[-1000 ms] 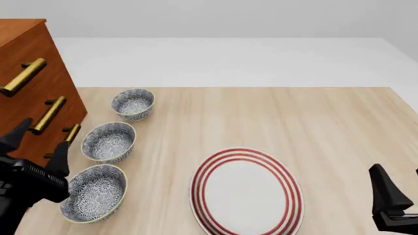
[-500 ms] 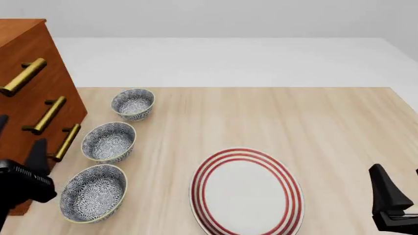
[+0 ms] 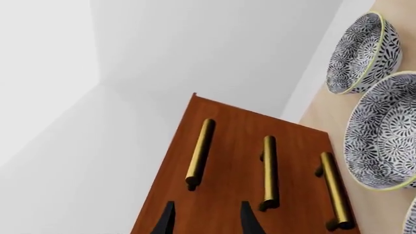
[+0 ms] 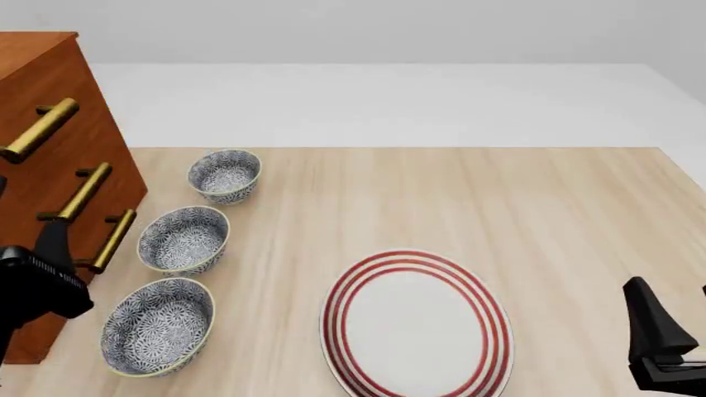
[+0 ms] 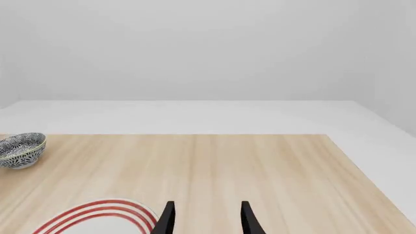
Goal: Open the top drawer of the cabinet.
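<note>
The cabinet (image 4: 55,83) is a tall reddish-brown chest at the table's left edge. The top drawer (image 4: 33,99) carries the highest brass handle (image 4: 40,129), and its front looks flush with the two lower drawers. My left gripper (image 4: 26,217) is open and empty in front of the lower drawers, below the top handle and touching nothing. In the left wrist view the left gripper (image 3: 206,222) points at the cabinet front (image 3: 227,131), just short of a lower drawer's handle (image 3: 200,153). My right gripper (image 4: 657,331) is open and empty at the near right; it also shows in the right wrist view (image 5: 206,218).
Three patterned bowls (image 4: 225,174) (image 4: 183,239) (image 4: 158,325) stand in a row just right of the cabinet. A red-ringed white plate (image 4: 417,326) lies at the near middle. The lower drawers' handles (image 4: 81,193) (image 4: 112,239) stick out beside my left gripper.
My left gripper has moved left, away from the nearest bowl and up to the cabinet front, then risen slightly. The right arm has not moved.
</note>
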{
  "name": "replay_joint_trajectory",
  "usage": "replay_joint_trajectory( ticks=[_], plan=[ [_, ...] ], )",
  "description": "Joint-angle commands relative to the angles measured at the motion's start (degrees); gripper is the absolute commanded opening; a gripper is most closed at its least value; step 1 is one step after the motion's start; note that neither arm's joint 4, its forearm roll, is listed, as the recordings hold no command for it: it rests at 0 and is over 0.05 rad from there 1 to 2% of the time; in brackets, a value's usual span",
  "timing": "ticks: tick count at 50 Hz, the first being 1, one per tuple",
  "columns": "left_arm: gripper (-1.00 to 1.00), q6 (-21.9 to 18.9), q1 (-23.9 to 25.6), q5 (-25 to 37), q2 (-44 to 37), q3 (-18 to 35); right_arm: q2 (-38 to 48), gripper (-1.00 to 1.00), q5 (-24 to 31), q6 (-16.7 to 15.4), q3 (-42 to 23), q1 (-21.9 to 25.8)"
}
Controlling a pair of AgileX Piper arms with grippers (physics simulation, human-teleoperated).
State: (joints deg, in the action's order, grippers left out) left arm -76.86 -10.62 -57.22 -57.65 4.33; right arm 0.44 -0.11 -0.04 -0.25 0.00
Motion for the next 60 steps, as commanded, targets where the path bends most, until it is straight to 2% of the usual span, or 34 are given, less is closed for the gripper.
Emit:
replay_joint_trajectory(
  ticks=[1, 16, 45, 60],
  plan=[
    [1.00, -1.75, -1.55, 0.81, -1.67, 2.99, -0.01, 1.00, 0.00, 0.00, 0.00, -0.01],
    [1.00, -2.42, -3.36, 3.86, -3.07, 7.47, 0.00, 1.00, 0.00, 0.01, 0.00, -0.01],
    [1.00, -4.64, -3.90, -3.84, -17.18, 12.96, -0.02, 1.00, 0.00, 0.00, 0.00, 0.00],
    [1.00, -4.99, -5.05, -3.59, -18.43, 14.60, 0.01, 1.00, 0.00, 0.01, 0.00, 0.00]
  ],
)
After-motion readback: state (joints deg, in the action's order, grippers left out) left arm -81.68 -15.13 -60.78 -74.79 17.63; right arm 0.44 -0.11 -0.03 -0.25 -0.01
